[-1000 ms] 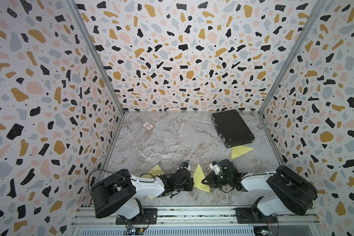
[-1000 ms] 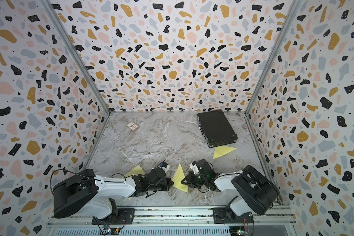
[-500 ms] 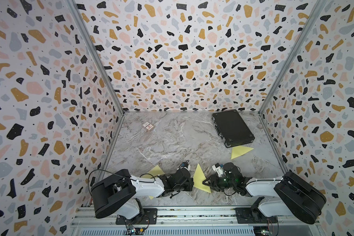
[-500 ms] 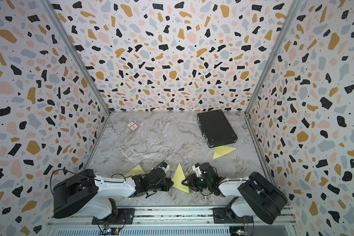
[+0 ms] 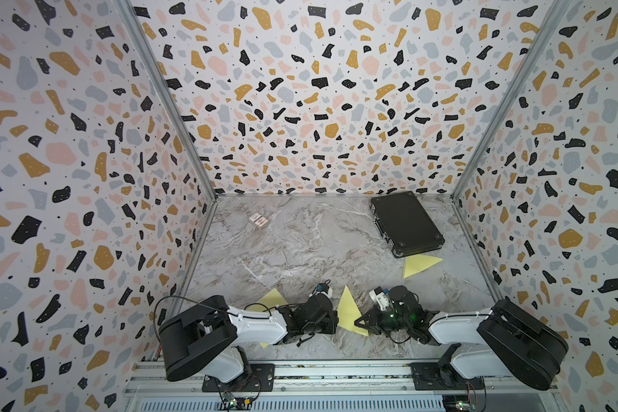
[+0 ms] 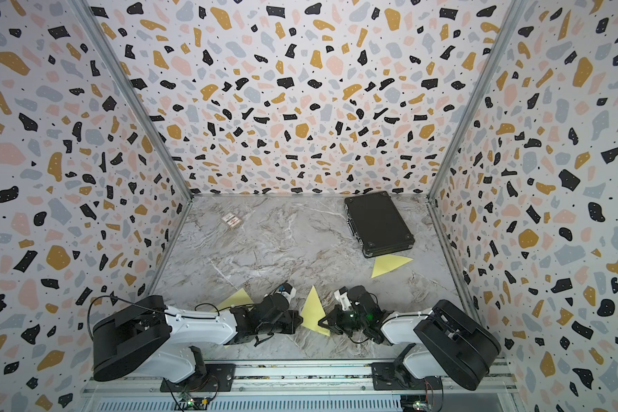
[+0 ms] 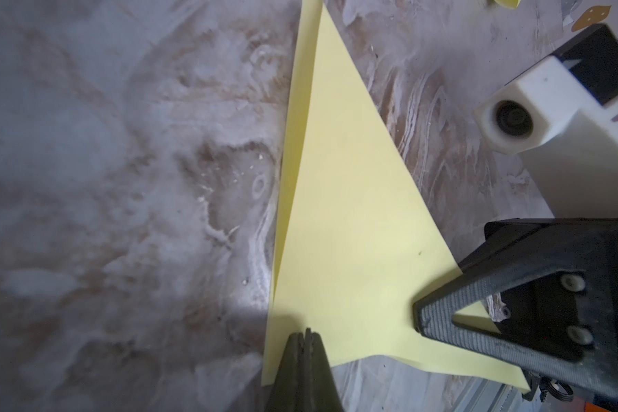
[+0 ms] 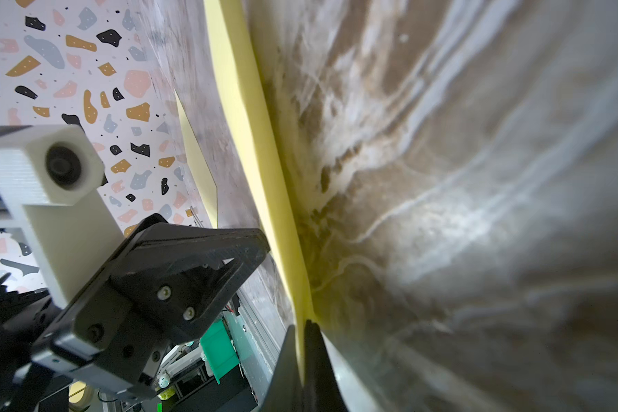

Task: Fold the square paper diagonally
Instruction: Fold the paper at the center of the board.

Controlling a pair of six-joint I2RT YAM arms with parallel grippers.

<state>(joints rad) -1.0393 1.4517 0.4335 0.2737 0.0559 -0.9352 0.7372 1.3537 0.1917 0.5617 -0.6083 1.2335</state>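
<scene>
Left jaws together, right jaws clamped on the paper triangle (image 5: pixel 348 314), whose long axis points toward the back wall (image 5: pixel 318 107).

Even, bright light up top; dimmer, softer wrist views.
We see the marble tabletop (image 7: pixel 86 178) blurred and shadowed near the left gripper (image 7: pixel 305 333), the right wrist view bowed, the yellow paper (image 8: pixel 257 142) tinting marble beside it.

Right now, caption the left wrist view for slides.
Shut left gripper at the edge of folded yellow paper on the marble table, right gripper over one corner.
</scene>
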